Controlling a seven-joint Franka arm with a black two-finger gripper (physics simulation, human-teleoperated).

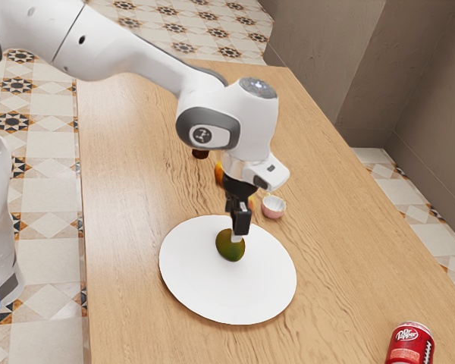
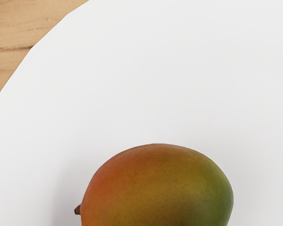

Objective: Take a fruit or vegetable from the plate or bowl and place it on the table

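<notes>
Over the plate, my gripper (image 1: pixel 237 232) points down, its lower end right at the top of a green-brown mango (image 1: pixel 230 249); whether it is open or shut cannot be made out. The mango rests on the round white plate (image 1: pixel 267 292), a bit toward the plate's far side in the exterior view. In the wrist view the mango (image 2: pixel 158 188) is red-orange at its stem end and green at the other, lying on the white plate (image 2: pixel 146 80) close under my hand.
Behind the gripper on the wooden table (image 1: pixel 136 174) are a small pink-and-white bowl (image 1: pixel 273 208), an orange item (image 1: pixel 218 173) partly hidden by the hand, and a dark object (image 1: pixel 200 153). A red soda can (image 1: pixel 411 346) stands at the exterior view's lower right.
</notes>
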